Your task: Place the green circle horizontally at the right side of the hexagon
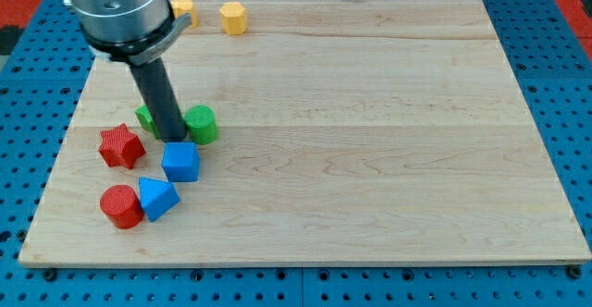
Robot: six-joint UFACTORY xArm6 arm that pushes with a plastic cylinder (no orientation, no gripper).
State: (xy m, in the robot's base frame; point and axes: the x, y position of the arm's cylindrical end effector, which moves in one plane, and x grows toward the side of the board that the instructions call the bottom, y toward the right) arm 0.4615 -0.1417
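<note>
A: Item one, the green circle?

B: You will find the green circle (202,124) toward the view's left on the table (370,141), lying flat, just to the view's right of my tip (174,139).

A: And the tip itself?

B: My tip stands between the green circle and a second green block (144,117), which the rod half hides; you cannot make out that one's shape. The tip looks to be touching or nearly touching the green circle.

A: Jaws?

B: None to list; the arm ends in the plain rod, so no open or closed state can be told.

A: The hexagon?

B: A yellow hexagon (233,18) sits at the view's top, well apart from the green circle. Another yellow block (183,11) lies to the hexagon's left, partly behind the arm.

A: Remaining stock?

B: A blue cube (180,162) just below the green circle. A red star (121,146) to the circle's lower left. A red cylinder (120,206) and a blue triangular block (157,198), touching each other, farther below it.
</note>
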